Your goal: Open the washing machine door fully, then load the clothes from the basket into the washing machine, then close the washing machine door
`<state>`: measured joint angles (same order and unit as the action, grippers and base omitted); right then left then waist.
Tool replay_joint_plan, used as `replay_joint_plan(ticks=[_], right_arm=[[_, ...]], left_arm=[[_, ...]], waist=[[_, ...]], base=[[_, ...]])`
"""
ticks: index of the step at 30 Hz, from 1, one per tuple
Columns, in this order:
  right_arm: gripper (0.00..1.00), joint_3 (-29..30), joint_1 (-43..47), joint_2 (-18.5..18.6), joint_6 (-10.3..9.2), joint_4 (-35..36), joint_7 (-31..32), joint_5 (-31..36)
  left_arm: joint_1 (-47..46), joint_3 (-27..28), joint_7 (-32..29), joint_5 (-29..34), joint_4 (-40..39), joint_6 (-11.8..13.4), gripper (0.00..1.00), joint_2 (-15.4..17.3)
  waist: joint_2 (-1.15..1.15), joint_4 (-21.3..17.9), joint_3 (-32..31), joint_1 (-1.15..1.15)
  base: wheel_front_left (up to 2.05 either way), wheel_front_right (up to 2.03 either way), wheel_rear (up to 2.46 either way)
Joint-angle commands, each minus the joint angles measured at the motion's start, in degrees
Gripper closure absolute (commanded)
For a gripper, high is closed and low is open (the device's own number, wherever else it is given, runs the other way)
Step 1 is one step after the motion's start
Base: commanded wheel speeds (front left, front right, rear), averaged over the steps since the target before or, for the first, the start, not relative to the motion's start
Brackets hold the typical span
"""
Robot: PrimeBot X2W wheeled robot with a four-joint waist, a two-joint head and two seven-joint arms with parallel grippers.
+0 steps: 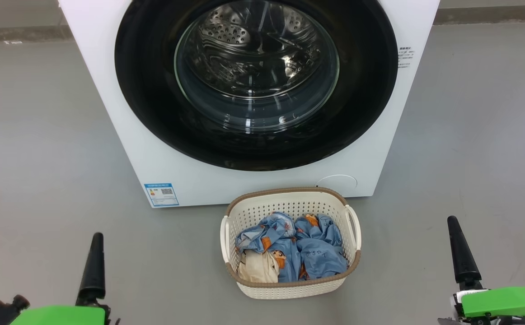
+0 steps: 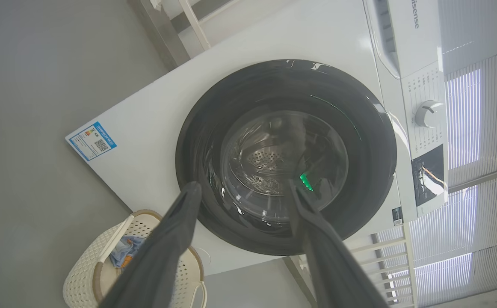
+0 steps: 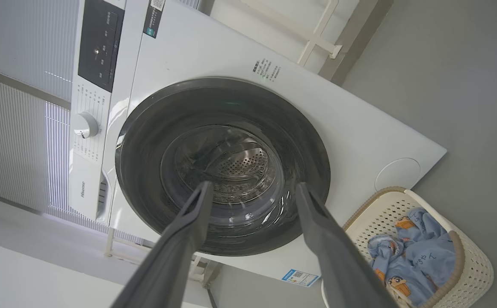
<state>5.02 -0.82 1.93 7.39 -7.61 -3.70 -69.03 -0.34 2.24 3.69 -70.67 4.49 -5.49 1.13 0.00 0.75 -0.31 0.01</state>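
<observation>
The white washing machine (image 1: 122, 113) stands straight ahead on the floor. The washing machine door (image 1: 154, 113) lies flat against its front, a black rim around a glass bowl with the steel drum showing through it. In front of it sits the cream basket (image 1: 289, 289) holding the clothes (image 1: 319, 255): light-blue printed garments and a cream cloth (image 1: 255, 268). My left gripper (image 2: 244, 185) is open and empty, its finger (image 1: 94, 262) low at the basket's left. My right gripper (image 3: 253, 186) is open and empty too, its finger (image 1: 461, 253) at the basket's right. Both stay well short of the door.
Grey floor (image 1: 41, 158) spreads on both sides of the machine. A blue label sticker (image 1: 161, 194) and a round cover (image 1: 337, 181) mark the lower front. The control dial (image 2: 429, 114) sits on the top panel. A white rack (image 3: 317, 40) and slatted blinds (image 2: 479, 128) are beyond.
</observation>
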Motion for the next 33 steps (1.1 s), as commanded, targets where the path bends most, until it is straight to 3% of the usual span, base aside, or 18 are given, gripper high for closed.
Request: replay_joint_plan(ticks=[1, 15, 33], right_arm=[[0.0, -0.8, -2.0, 0.6, 0.05, 2.4, -0.7, 2.5], [0.0, -1.5, -2.2, 0.7, 0.06, 3.8, -2.9, 17.2], [0.0, -3.1, -2.2, 0.8, 0.07, 5.5, -5.9, 38.1]], left_arm=[[-1.5, 0.6, 0.7, 3.0, -2.8, 0.3, 0.0, 1.1], [-1.4, -2.2, 2.9, 20.9, -7.5, 3.9, 0.0, 1.2], [-1.2, -6.8, 5.9, 45.4, -6.4, 8.5, 0.0, 1.4]], waist=[[0.0, 0.0, 0.0, 0.0], [0.0, -0.1, 0.1, 0.0], [0.0, 0.1, 0.5, 0.0]], base=[[0.0, 0.0, 0.0], [0.0, 0.0, 0.0], [0.0, 0.0, 0.0]])
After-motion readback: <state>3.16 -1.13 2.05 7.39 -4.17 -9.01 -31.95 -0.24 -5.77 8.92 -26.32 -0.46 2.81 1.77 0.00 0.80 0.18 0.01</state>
